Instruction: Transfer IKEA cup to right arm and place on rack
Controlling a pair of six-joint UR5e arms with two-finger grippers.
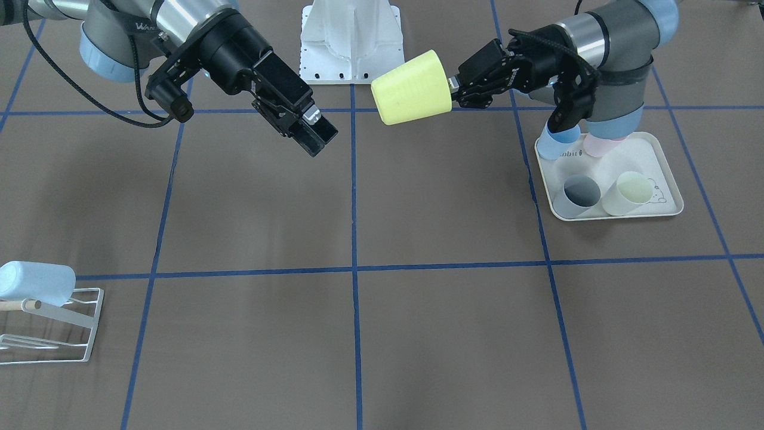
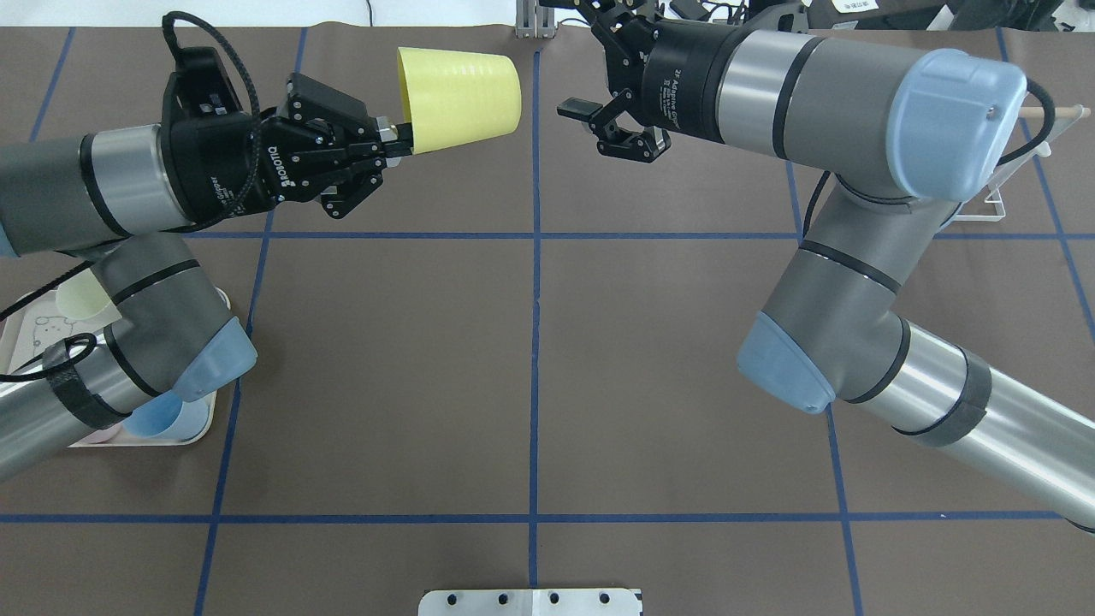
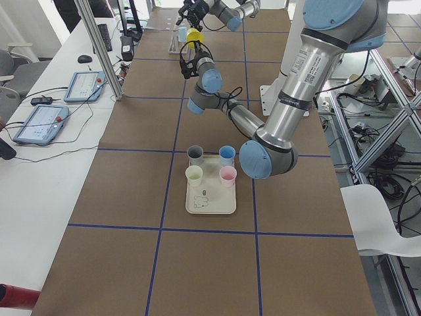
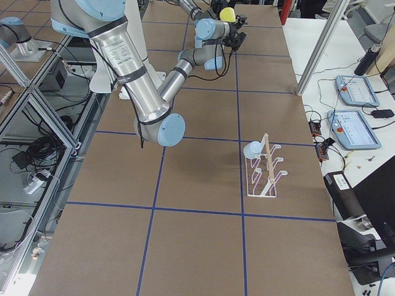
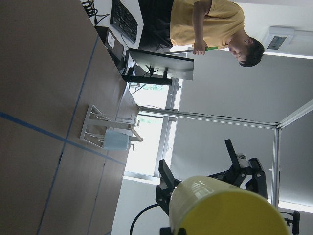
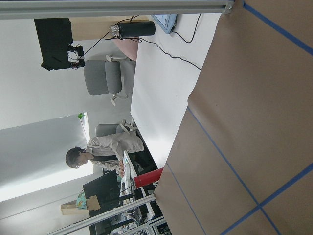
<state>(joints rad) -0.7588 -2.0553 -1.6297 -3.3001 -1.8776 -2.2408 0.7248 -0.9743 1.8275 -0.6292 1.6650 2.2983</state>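
Rack [image 4: 267, 169] by surface's far right corner: mostly hidden behind right arm overhead. Yellow cup [image 2: 460, 91] (faintly ridged) sideways, midair near far edge; left end effector [image 2: 395, 139] clamps rim. Right end effector [image 2: 599, 127]: fingers apart.

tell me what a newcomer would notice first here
The bright yellow ribbed plastic cup, held sideways in mid-air by the left gripper, faces the open right gripper across a gap above the table. Next, the small white wire rack at the robot's right end carries a pale blue cup, and a cream tray holds four cups near the left arm.
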